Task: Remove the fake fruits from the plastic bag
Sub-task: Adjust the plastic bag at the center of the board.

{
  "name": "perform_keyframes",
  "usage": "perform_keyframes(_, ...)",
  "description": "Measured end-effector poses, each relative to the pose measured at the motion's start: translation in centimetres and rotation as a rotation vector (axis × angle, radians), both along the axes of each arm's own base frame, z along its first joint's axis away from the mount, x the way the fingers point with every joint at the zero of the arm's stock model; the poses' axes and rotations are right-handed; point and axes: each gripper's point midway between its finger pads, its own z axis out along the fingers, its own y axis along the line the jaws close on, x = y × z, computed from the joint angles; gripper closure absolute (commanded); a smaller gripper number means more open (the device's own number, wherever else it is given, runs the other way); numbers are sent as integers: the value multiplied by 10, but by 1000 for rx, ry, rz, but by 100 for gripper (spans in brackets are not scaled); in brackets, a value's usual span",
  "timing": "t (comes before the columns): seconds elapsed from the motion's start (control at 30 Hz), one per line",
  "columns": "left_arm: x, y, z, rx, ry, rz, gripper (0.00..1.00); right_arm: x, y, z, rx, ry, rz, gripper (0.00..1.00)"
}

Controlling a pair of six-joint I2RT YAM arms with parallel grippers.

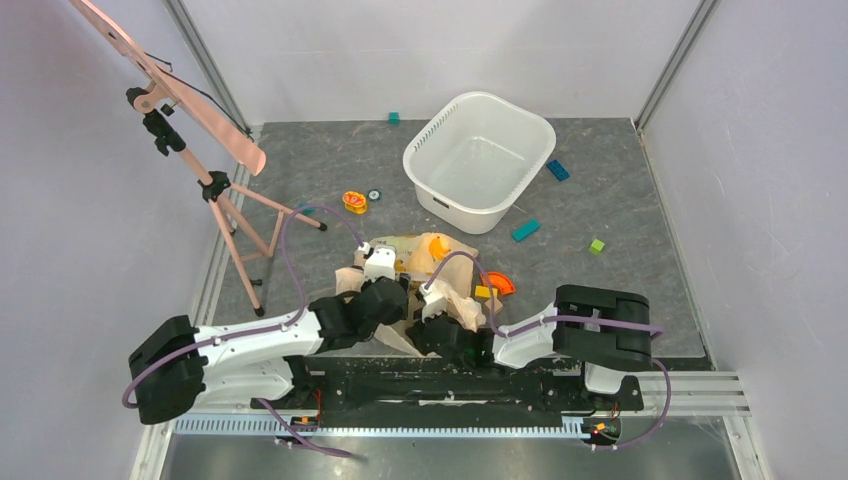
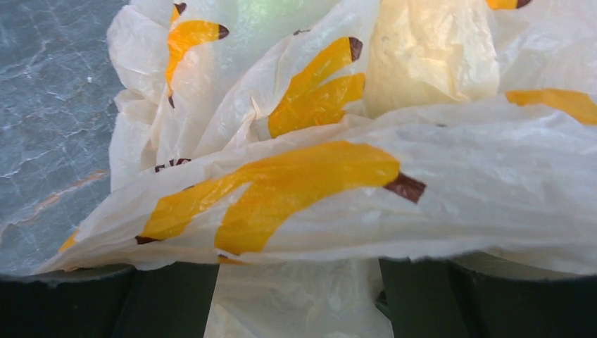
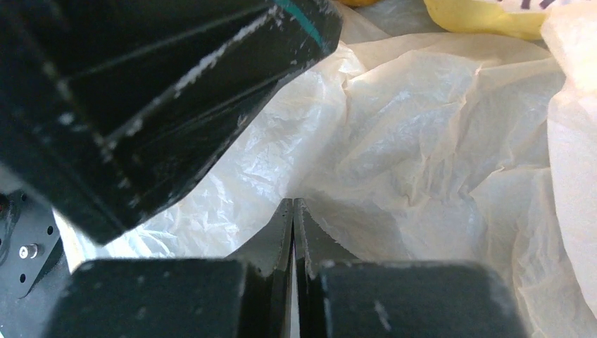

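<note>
The plastic bag [image 1: 440, 262], thin and peach-beige with yellow banana prints, lies crumpled on the mat just ahead of both arms. My left gripper [image 2: 299, 282] is open: its dark fingers [image 2: 169, 299] stand wide apart, with bag [image 2: 296, 183] film lying over and between them. A green fruit [image 2: 274, 10] glows through the film at the top. My right gripper [image 3: 293, 205] is shut, and creases of the bag [image 3: 422, 141] gather at its tips. Part of a yellow fruit [image 3: 486, 17] shows past the bag. In the top view both grippers, left [image 1: 383, 250] and right [image 1: 440, 280], reach into the bag.
A white tub [image 1: 480, 160] stands behind the bag. A pink tripod [image 1: 230, 215] stands at the left. An orange flower-shaped disc [image 1: 354, 201], teal blocks [image 1: 525, 230] [image 1: 558, 170] and a green block [image 1: 596, 246] lie about the mat. The left arm's black body [image 3: 141, 105] looms over the right wrist view.
</note>
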Motion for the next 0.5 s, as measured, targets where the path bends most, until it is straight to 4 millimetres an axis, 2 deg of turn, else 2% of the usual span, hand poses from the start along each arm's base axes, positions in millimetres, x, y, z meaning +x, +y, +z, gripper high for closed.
perform_keyframes(0.07,3,3,-1,19,0,17,9,0,0,0,4,1,-1,100)
perform_keyframes(0.1,5,4,0,23,-2,27,1,0,0,0,6,2,-2,100)
perform_keyframes(0.3,19,9,5,25,-5,81,0,-1,-1,0,16,5,-5,100)
perform_keyframes(0.5,32,19,-5,46,24,136,0,-1,-2,0,21,7,-6,100)
